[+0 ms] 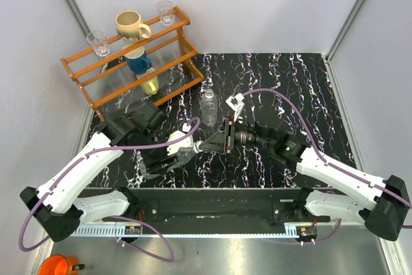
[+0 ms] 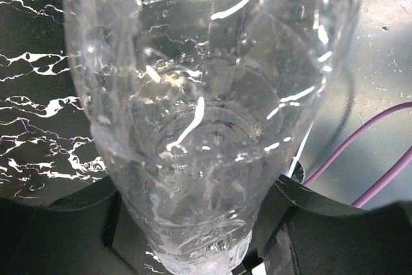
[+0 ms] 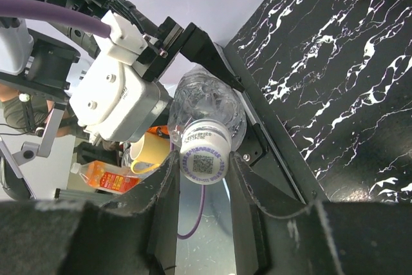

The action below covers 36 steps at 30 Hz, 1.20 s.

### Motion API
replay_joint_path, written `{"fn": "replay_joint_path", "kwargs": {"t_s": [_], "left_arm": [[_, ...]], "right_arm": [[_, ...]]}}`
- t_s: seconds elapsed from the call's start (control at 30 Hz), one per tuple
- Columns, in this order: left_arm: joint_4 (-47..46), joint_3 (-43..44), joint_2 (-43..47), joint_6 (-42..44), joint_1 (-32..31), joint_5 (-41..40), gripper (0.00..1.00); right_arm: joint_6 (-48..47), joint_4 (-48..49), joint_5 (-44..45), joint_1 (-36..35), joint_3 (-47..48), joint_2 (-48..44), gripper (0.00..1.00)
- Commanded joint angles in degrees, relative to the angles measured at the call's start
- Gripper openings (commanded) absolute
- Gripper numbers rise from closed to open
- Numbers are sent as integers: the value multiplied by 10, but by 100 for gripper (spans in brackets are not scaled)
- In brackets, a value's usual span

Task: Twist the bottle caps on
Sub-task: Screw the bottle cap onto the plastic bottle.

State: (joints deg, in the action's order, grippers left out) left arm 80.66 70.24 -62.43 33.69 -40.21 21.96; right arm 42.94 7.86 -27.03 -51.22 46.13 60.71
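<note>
The step in hand looks like threading the first cap. The left pincer (image 1: pixel 181 149) is clamped around the ribbed body of a clear bottle (image 3: pixel 209 104) and holds it lying sideways above the near part of the black marbled surface (image 1: pixel 290 82), with the neck pointing toward 3 o'clock in the top view. The right pincer (image 3: pixel 203 167) meets it head-on. Its jaws are partly closed on the white bottle cap (image 3: pixel 205 158), which sits on the end of the neck with its printed top facing the wrist camera. Both dark fingers (image 3: pixel 241 181) press against the cap's sides. How far the thread has caught cannot be told from here. The next move probably calls for turning the right wrist about the neck's axis while the left grip keeps the thin, springy bottle from twisting or crushing, with the cap kept square to avoid cross-threading. A second bottle (image 1: pixel 209 107) stands upright on the surface at 12 o'clock from where the pincers meet. Whether it is capped is unclear, and no other loose cap can be made out.
</note>
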Motion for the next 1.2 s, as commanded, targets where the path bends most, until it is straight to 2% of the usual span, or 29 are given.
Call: {"fn": "replay_joint_path", "kwargs": {"t_s": [0.0,0.43,0.97,1.17], "left_arm": [[-122,10,-1,-2,-7,27,11],[-148,10,-8,-16,-8,-9,11],[-204,11,-7,-41,-8,-102,10],[-206,14,-4,-42,-8,-109,9]], "right_arm": [[0,-39,-58,-12,26,26,5],[91,17,-42,-14,0,42,2],[221,106,-6,-16,-33,67,1],[282,187,-16,-15,-56,90,1]]}}
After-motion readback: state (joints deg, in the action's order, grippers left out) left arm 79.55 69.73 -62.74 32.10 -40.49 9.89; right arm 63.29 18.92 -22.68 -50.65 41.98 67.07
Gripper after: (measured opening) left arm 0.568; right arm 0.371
